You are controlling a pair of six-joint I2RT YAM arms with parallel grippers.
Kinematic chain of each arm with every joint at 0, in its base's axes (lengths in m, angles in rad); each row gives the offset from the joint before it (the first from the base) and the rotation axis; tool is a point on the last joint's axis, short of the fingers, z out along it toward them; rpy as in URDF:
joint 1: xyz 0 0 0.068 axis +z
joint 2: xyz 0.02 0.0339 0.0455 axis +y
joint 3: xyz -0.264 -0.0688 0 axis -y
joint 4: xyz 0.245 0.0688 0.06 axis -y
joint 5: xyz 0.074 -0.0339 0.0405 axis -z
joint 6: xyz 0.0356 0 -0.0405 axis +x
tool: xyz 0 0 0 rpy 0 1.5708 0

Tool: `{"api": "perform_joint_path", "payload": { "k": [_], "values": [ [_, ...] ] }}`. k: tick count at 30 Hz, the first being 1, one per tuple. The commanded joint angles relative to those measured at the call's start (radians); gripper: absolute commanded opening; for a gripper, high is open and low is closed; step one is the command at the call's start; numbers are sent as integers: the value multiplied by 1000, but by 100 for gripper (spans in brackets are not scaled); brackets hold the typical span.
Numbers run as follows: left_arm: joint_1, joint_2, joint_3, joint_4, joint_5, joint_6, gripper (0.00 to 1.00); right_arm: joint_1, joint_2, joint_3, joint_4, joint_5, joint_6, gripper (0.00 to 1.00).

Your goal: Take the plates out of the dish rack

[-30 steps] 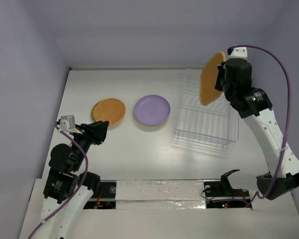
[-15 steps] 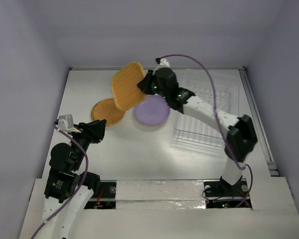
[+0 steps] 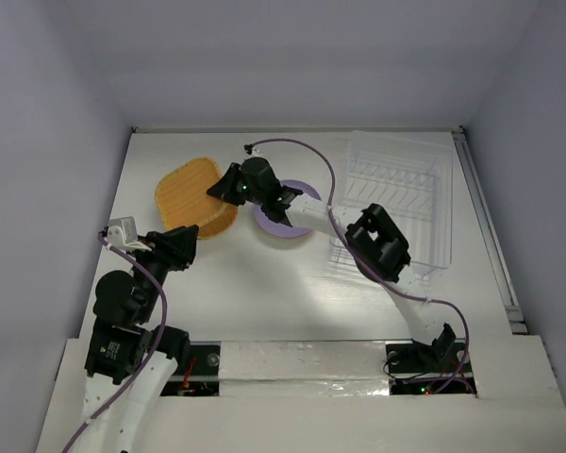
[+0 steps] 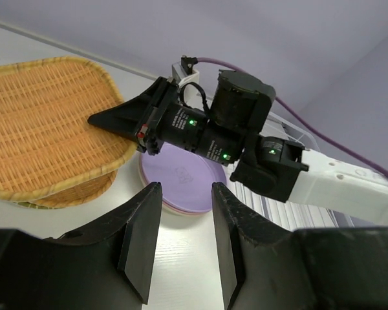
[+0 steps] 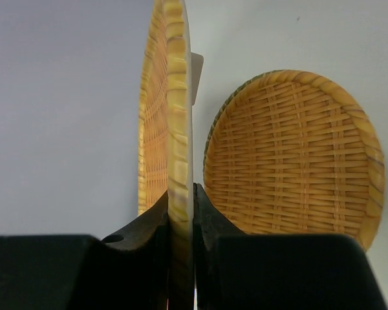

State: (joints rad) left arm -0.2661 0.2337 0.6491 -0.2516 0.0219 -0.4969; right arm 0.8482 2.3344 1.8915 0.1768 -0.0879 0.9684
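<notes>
Top external view: the right gripper (image 3: 217, 191) is pinching the rim of the square woven plate (image 3: 184, 193). It holds the plate low over the round woven plate (image 3: 219, 226) at the far left, probably to stack them. I cannot tell if they touch. The purple plate (image 3: 281, 229) lies just right of them, under the arm. The dish rack (image 3: 434, 189) sits well apart on the right. The left gripper (image 3: 189, 247) hovers near the plates, jaws apart, holding nothing.

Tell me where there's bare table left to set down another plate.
Bare table runs in front of the purple plate and rack, plus a narrower strip behind the plates by the back wall. Crowded: the left, where the square woven plate is held over the round plate.
</notes>
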Motion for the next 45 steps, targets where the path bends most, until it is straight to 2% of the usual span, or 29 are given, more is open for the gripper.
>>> {"api": "perform_joint_path", "payload": {
  "k": [1, 7, 9, 13, 15, 16, 21, 22, 24, 25, 27, 37, 43, 45],
  "values": [
    [8, 21, 12, 44, 6, -3, 34, 5, 6, 54, 179, -4, 110, 0],
    [8, 32, 11, 48, 12, -2, 34, 5, -1, -25, 204, 43, 141, 0],
    [8, 33, 11, 49, 13, -2, 34, 5, -3, -44, 201, 48, 144, 3],
    [8, 36, 9, 51, 13, -2, 34, 5, -14, -94, 199, 70, 151, 14],
    [8, 39, 11, 49, 15, -2, 34, 5, -17, -104, 190, 73, 148, 28],
    [8, 39, 9, 49, 15, -2, 34, 5, -17, -107, 185, 70, 147, 39],
    [8, 41, 9, 49, 13, -3, 34, 5, -23, -111, 103, 82, 121, 67],
    [8, 41, 9, 49, 13, -2, 34, 5, -29, -114, 89, 82, 112, 78],
    [8, 41, 11, 48, 12, -3, 34, 5, -55, -129, 59, 129, 86, 86],
    [8, 39, 9, 49, 12, -3, 34, 5, -66, -138, 49, 140, 76, 94],
    [8, 39, 9, 48, 13, -3, 34, 5, -90, -166, 24, 184, 50, 99],
    [8, 36, 12, 46, 12, -2, 34, 25, -191, -241, -69, 289, -31, 100],
    [18, 33, 14, 45, 16, 1, 35, 34, -265, -347, -33, 321, -49, 99],
    [18, 35, 15, 46, 19, 1, 38, 34, -303, -400, -8, 330, -68, 96]
  ]
}}
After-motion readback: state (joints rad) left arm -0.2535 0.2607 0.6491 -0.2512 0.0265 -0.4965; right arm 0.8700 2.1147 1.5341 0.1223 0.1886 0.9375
